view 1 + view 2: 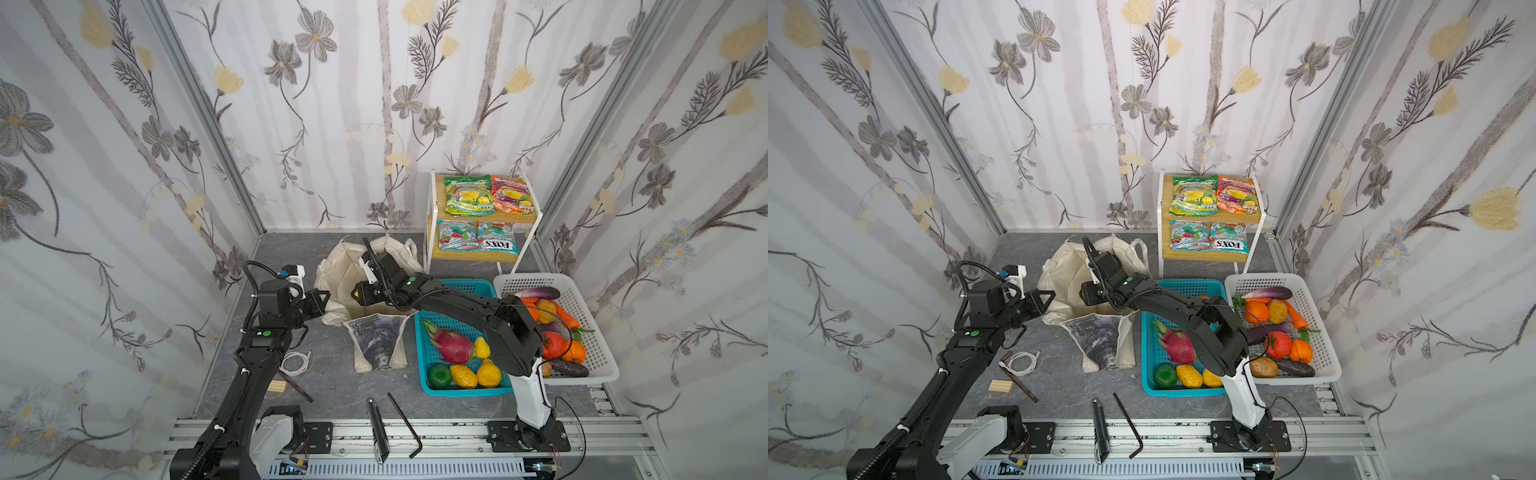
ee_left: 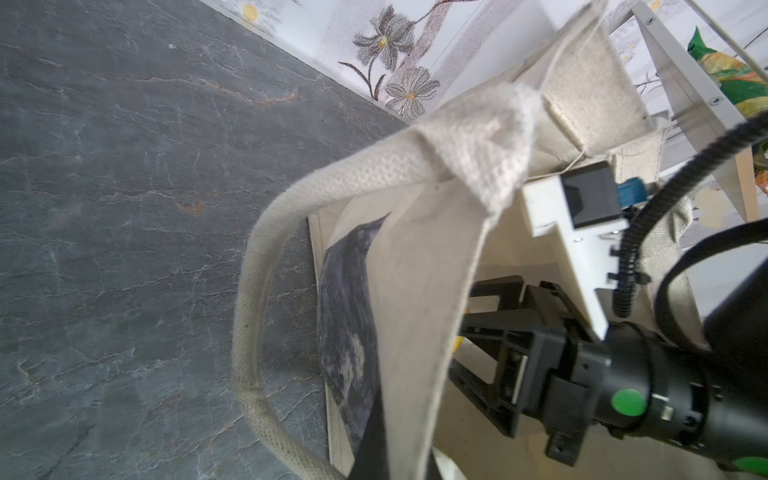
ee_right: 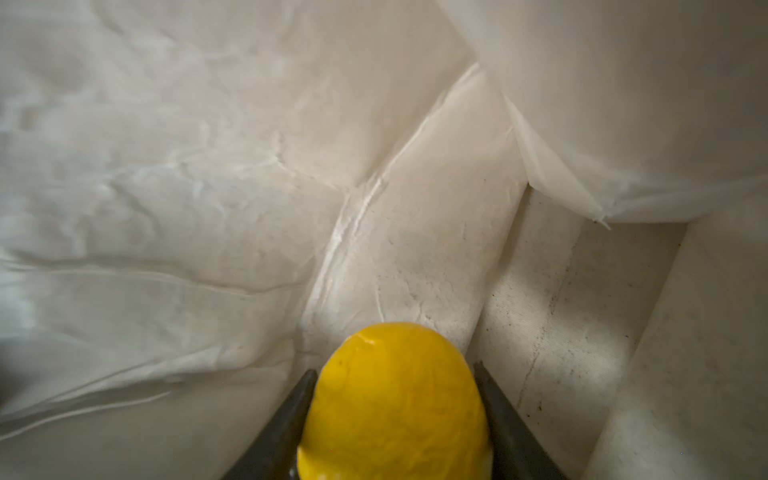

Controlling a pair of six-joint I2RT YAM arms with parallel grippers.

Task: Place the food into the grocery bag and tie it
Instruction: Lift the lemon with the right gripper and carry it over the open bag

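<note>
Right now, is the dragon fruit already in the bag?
No, the dragon fruit lies in the teal basket, beside the bag.

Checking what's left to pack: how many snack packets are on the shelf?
4. Top tier of the shelf: green-yellow packet beside orange packet. Lower tier: left teal-and-red packet beside right teal-and-red packet. Any stacked beneath would be hidden.

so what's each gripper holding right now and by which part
Right gripper: a small yellow fruit, fingers pinching its two sides, down inside the grocery bag. Left gripper: shut on the bag's top edge near a handle.
</note>
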